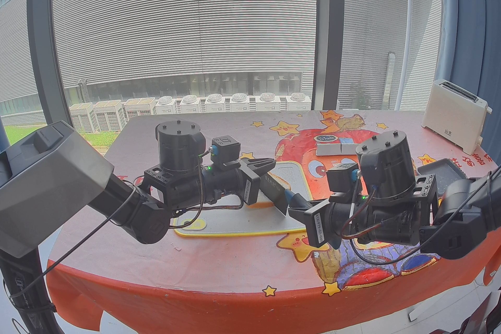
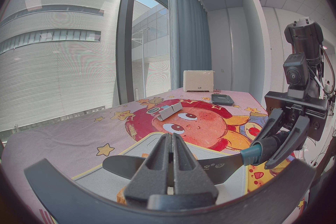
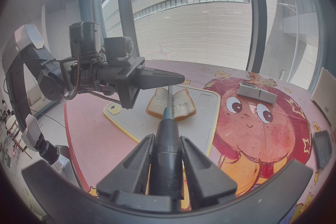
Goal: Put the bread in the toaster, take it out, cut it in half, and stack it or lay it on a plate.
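Observation:
A slice of bread (image 3: 178,105) lies flat on the white cutting board (image 3: 201,126). My right gripper (image 3: 167,142) is shut on the dark handle of a knife (image 3: 169,95), whose blade stands edge-down across the middle of the slice. In the head view the right gripper (image 1: 296,205) is at the board's right edge, with the knife (image 1: 274,189) slanting left. My left gripper (image 1: 263,166) is shut with nothing in it and hovers just above the bread, over the blade (image 2: 217,167). The left gripper's fingers (image 2: 164,154) are pressed together. Bread (image 2: 121,196) peeks out beneath them.
A cream toaster (image 1: 455,114) stands at the table's far right corner. A dark square plate (image 1: 443,174) lies in front of it. A grey knife holder (image 1: 336,148) sits behind the board. The patterned tablecloth (image 1: 219,262) covers the table to its front edge.

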